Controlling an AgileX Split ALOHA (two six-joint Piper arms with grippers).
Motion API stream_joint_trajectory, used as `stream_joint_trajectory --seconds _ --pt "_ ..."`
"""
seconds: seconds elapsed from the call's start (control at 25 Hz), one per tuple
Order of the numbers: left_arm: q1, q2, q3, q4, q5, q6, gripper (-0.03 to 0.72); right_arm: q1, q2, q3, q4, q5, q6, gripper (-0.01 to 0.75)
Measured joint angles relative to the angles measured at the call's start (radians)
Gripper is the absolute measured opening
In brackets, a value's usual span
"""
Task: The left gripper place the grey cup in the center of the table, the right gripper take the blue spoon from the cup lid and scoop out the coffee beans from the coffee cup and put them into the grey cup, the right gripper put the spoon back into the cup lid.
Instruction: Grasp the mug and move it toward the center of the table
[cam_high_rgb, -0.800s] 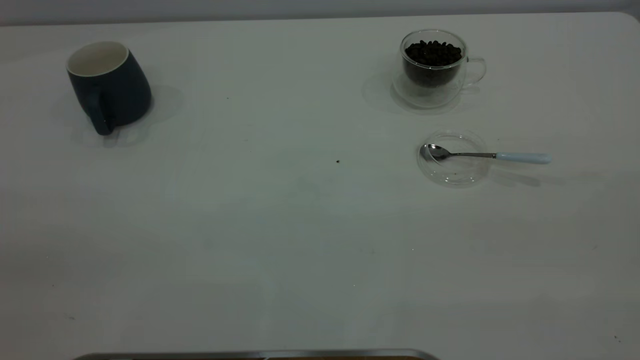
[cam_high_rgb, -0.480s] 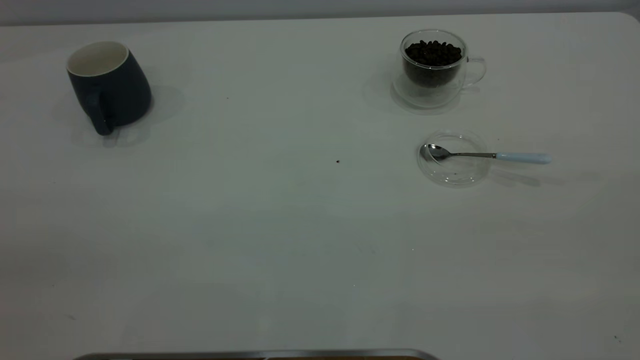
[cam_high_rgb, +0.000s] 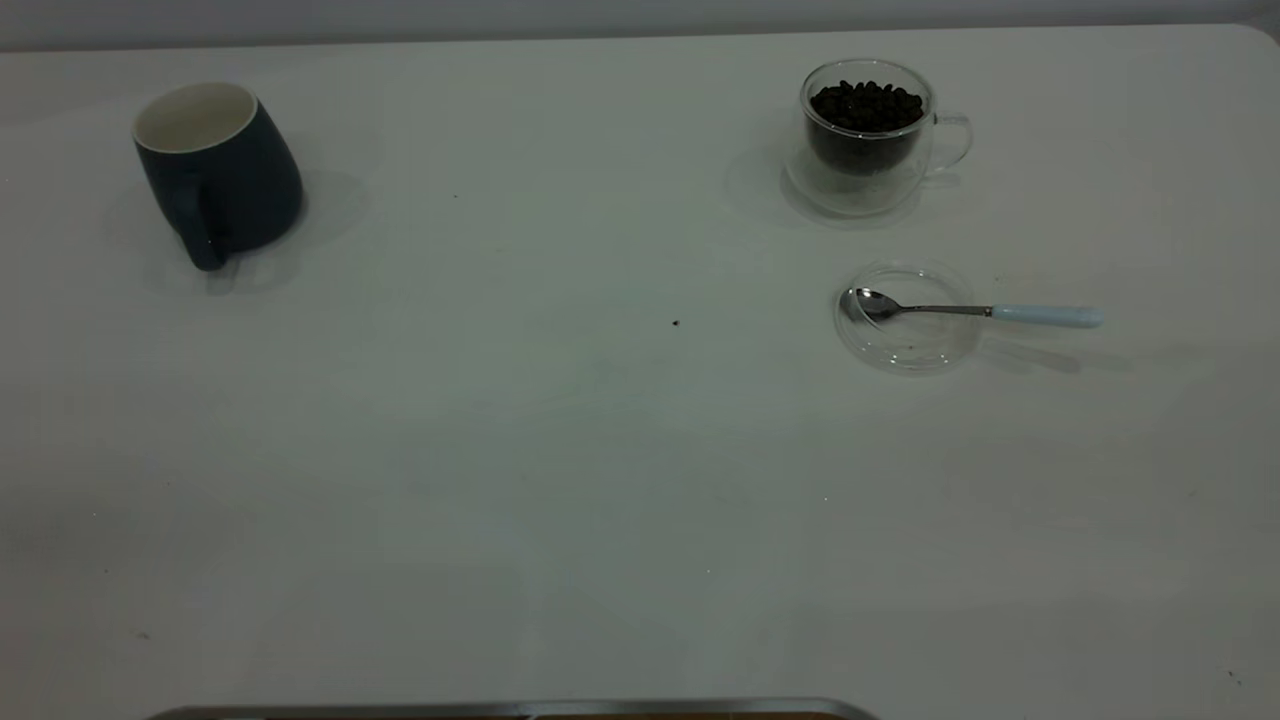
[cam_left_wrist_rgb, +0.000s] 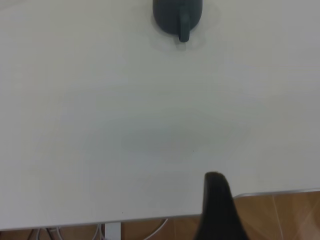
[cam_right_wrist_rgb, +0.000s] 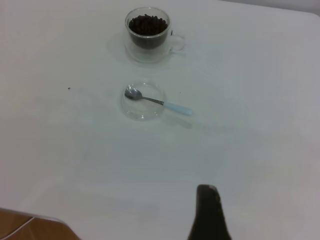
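The grey cup (cam_high_rgb: 225, 175) stands upright at the far left of the table (cam_high_rgb: 600, 450), handle towards the front; it also shows in the left wrist view (cam_left_wrist_rgb: 175, 12). The coffee cup (cam_high_rgb: 868, 140), filled with coffee beans (cam_high_rgb: 866, 105), stands at the far right. In front of it lies the cup lid (cam_high_rgb: 910, 348) with the blue spoon (cam_high_rgb: 1045, 316) across it, bowl in the lid and handle pointing right. Neither arm shows in the exterior view. My left gripper (cam_left_wrist_rgb: 215, 176) hangs shut near the table's front edge. My right gripper (cam_right_wrist_rgb: 207, 189) is shut, well short of the lid (cam_right_wrist_rgb: 142, 110) and spoon (cam_right_wrist_rgb: 176, 107).
A tiny dark speck (cam_high_rgb: 676, 323) lies near the table's middle. A metal strip (cam_high_rgb: 500, 708) runs along the front edge. The left wrist view shows wooden floor (cam_left_wrist_rgb: 280, 215) and cables (cam_left_wrist_rgb: 150, 230) beyond the table edge.
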Motion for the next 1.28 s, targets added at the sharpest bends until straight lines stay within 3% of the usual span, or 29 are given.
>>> stream_joint_trajectory --seconds 0.52,0.8,1.28 --pt "0.000 0.064 -0.014 0.016 -0.013 0.000 0.567 0.000 0.000 0.000 0.000 0.000 0.000 0.588" --pt "-0.018 0.508 -0.204 0.063 -0.155 0.020 0.567 0.000 0.000 0.000 0.000 0.000 0.000 0.588" --pt "-0.018 1.262 -0.661 0.074 -0.249 0.238 0.567 0.000 0.000 0.000 0.000 0.000 0.000 0.588"
